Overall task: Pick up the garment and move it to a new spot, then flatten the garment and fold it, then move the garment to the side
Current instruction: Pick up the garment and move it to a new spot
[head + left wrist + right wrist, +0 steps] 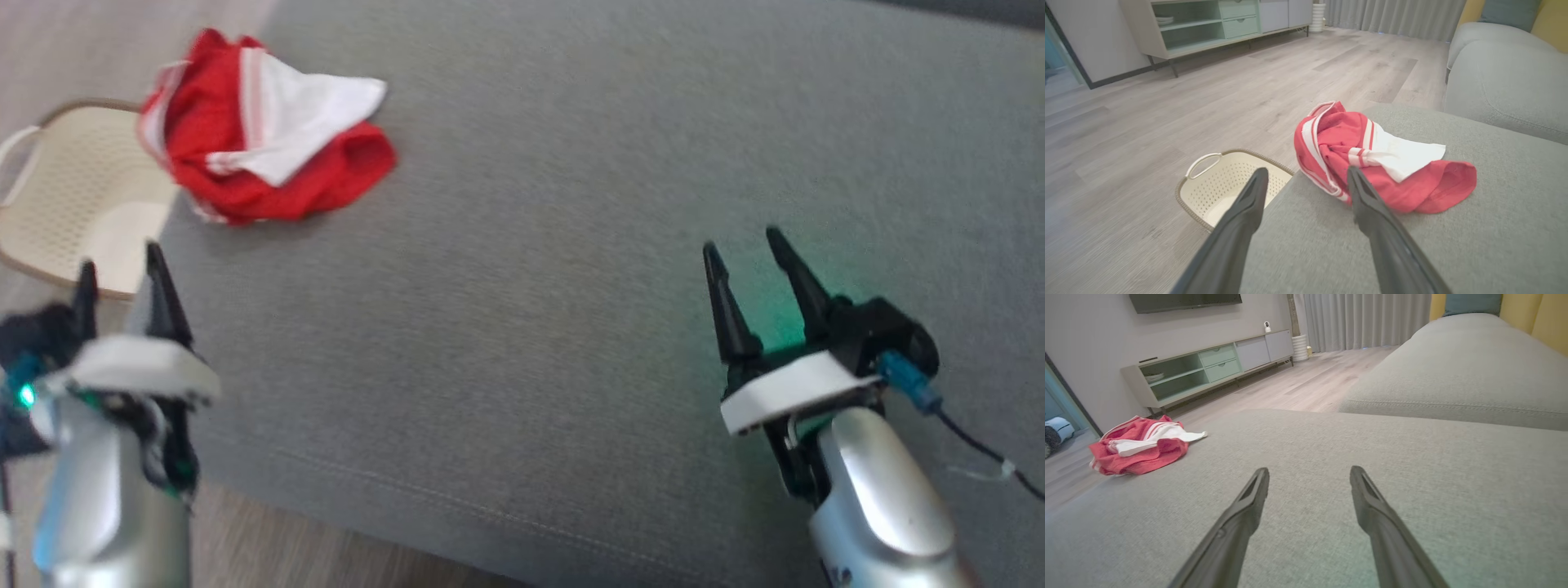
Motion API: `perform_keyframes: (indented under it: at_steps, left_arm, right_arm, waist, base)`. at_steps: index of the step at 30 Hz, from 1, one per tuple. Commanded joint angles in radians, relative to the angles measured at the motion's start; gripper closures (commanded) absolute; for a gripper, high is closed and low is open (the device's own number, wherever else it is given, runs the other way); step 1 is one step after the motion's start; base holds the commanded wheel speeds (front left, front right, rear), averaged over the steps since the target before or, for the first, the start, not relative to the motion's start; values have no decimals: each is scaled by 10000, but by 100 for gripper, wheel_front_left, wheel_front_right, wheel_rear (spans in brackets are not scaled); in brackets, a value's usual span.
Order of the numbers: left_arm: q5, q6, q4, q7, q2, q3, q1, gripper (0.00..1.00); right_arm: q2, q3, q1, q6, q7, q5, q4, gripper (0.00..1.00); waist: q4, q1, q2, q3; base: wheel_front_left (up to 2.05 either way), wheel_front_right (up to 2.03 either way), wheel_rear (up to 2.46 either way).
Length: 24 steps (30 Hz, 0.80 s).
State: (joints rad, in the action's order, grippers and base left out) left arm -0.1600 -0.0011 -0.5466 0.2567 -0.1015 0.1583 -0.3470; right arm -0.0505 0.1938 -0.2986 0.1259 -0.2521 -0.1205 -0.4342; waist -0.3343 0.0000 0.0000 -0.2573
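"Lying where, the garment [269, 139]?"

"Bunched in a loose heap at the far left corner of the grey sofa cushion [571, 245], right at its edge. It is red cloth with a white panel folded across the top and red-and-white striped trim along its rims."

"And against the left pincer [120, 263]?"

"Ahead of it and a little to its right, apart from it. In the left wrist view the garment [1412, 192] sits just beyond the tip of the right-hand finger of the left pincer [1306, 170]. That finger crosses the near hem in the picture, though I cannot tell that it touches. Its two fingers stand wide apart with nothing between them."

"The right pincer [741, 242]?"

"Well apart from the heap, over the cushion's right half. From its own wrist view the garment [1139, 451] is small and far off to the left. The right pincer [1309, 469] is spread wide too, holding nothing, above bare grey fabric."

"Any writing to read?"

"I can read none; the folds and the blur hide it."

"Around it?"

"A cream perforated basket [1220, 183] stands on the wooden floor [1167, 102] just beside that cushion corner. Further back is a low cabinet [1208, 367] with pale green drawers."
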Motion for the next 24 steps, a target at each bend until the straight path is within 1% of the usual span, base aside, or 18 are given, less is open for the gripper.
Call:
perform_keyframes:
  at_steps: [1, 4, 10, 13, 17, 21, 22, 23, 24]
  left_arm:
    - [10, -60, 57, 51, -482, 426, -484, 0]
    - [-53, -233, -1023, 51, -893, 612, -1304, 0]
    - [-180, -285, -2733, 51, -1621, 971, -2582, 0]
    - [-181, -292, -3923, 25, -2048, 994, -3177, 0]
    - [-192, -208, -5072, -36, -2374, 974, -3808, 0]
    - [-240, -82, -6023, -462, -2544, 945, -4281, 0]
    - [-168, -43, -6190, -514, -2591, 860, -4351, 2]
    - [-91, 75, -6293, -479, -2640, 790, -4418, 59]
    - [-19, 218, -6317, -379, -2655, 729, -4471, 100]
  right_arm:
    - [3, 274, -327, 48, -97, 75, 398, 0]
    - [3, 352, -552, 48, -97, 190, 649, 0]
    - [3, 508, -843, 48, -69, 275, 1144, 0]
    - [3, 517, -894, 48, -14, 333, 1357, 0]
    - [3, 469, -943, 48, 32, 401, 1595, 0]
    - [3, 386, -954, 48, 46, 425, 1742, 0]
    - [3, 369, -951, 48, 43, 416, 1759, 0]
    - [3, 354, -948, 48, 40, 400, 1777, 0]
    - [3, 341, -944, 48, 37, 380, 1784, 0]
  waist:
    - [543, 0, 0, -556]
    - [922, 0, 0, -927]
    - [1603, 0, 0, -1507]
    - [1883, 0, 0, -1718]
    - [2180, 0, 0, -1958]
    - [2339, 0, 0, -2126]
    - [2367, 0, 0, -2146]
    - [2387, 0, 0, -2164]
    - [2400, 0, 0, -2173]
  base:
    - [0, 0, 0]
    - [0, 0, 0]
    - [0, 0, 0]
    - [0, 0, 0]
    - [0, 0, 0]
    - [0, 0, 0]
    - [0, 0, 0]
    - [0, 0, 0]
    - [0, 0, 0]
